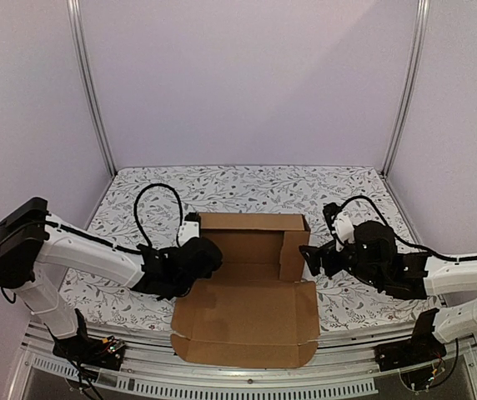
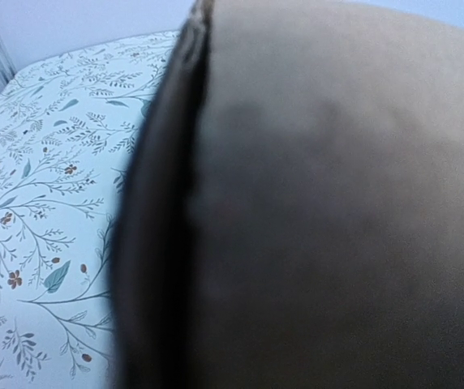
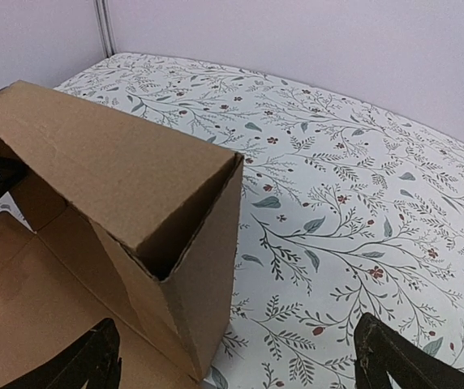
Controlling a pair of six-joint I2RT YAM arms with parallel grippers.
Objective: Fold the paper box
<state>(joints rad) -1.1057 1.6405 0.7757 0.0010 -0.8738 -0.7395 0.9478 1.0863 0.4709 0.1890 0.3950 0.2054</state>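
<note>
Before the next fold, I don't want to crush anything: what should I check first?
1. Right fingers open: ok.
2. Box right wall upright: ok.
3. Back wall upright: ok.
4. Left fingers shut: ok. Pinching the left wall: cannot tell, their camera shows only blurred cardboard.
5. Lid fully on the table: not ok, its front flap overhangs the near edge.
</note>
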